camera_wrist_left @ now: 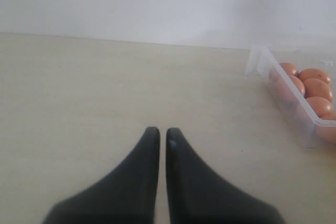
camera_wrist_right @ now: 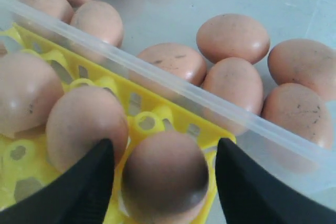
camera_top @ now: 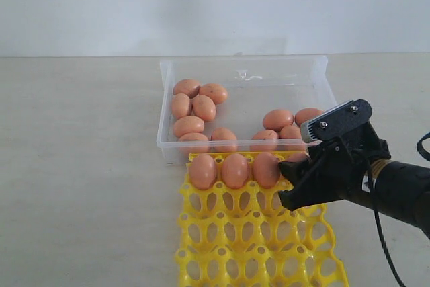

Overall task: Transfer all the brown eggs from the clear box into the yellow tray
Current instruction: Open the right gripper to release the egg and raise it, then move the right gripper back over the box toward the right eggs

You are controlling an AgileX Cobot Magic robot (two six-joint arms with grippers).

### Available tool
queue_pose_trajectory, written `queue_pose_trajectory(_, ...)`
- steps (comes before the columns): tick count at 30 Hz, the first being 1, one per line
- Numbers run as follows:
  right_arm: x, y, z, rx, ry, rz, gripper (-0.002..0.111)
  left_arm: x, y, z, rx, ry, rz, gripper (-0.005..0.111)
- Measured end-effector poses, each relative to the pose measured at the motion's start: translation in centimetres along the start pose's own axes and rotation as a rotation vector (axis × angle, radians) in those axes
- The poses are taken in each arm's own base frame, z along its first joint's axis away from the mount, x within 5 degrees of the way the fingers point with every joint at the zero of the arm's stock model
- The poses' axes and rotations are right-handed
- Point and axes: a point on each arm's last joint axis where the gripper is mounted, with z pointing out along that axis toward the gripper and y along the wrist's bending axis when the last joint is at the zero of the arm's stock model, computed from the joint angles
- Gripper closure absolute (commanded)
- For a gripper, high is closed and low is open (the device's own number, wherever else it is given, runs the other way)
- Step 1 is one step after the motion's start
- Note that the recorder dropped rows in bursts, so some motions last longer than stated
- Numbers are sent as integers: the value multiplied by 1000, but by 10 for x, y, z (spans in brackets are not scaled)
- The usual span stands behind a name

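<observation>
We see the right gripper [camera_wrist_right: 164,145] at the exterior view's lower right, its fingers apart on either side of an egg [camera_wrist_right: 165,177] seated in the yellow tray [camera_top: 259,233], lower centre. Other brown eggs [camera_top: 195,107] lie in the clear box [camera_top: 245,65] above it. The left gripper [camera_wrist_left: 158,135] has its fingers together.

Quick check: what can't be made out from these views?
- Exterior view: the right hand mostly hides the fourth egg in the yellow tray; the tray's near end is cut off by the bottom edge.
- Left wrist view: the clear box is cut off by the frame edge; tray unseen.
</observation>
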Motion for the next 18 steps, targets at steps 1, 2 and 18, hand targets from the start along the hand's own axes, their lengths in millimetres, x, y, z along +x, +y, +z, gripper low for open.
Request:
queue_pose_trajectory(1,-2,0,0,1,-21,-2,57,0,0,0,0,0,0,103)
queue_pose_trajectory(2,-4,-1,0,7,-46,-2,57,0,0,0,0,0,0,103)
queue_pose_trajectory(18,-78,-25,-47,214,-481,246,108,0,0,0,0,0,0,103)
